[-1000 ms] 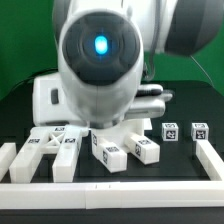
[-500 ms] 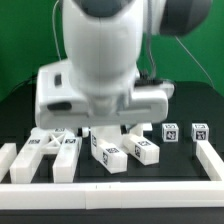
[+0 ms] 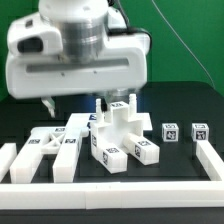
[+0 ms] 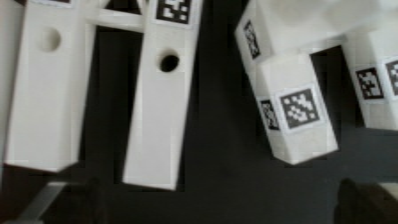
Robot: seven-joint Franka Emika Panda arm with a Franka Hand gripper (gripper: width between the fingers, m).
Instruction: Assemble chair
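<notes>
**Open pincer hanging over partly joined chair parts**

On the black table (image 3: 180, 105), the chair parts (image 3: 108, 152) are lying partly joined, with two legs already on the seat, near the front border rails (image 3: 110, 186). Two long slabs (image 3: 55, 150) are sitting side by side at the exterior view's left. A tagged bar (image 3: 145, 150) is resting beside the middle blocks, and two small cubes (image 3: 170, 130) are standing apart at the exterior view's right.

The gripper (image 3: 113, 108) is hanging above the middle of the spread with its jaws spread wide and nothing between them. The wrist view is looking down on the two slabs (image 4: 160, 100), each with a hole, and on the tagged bar (image 4: 294, 110).

These pieces are looking like rigid, light plastic with smooth faces, so they are probably sliding easily under a push and slipping in a loose pinch. The best hold is likely across a slab's narrow width, near its middle, with the pads flat on the long edges. The cubes are looking easier to take but easier to knock away.

Compared with half a second ago, the arm is standing higher and further toward the exterior view's left, uncovering the parts it was hiding. The parts themselves are lying where they were, and the jaws are staying just as wide.
</notes>
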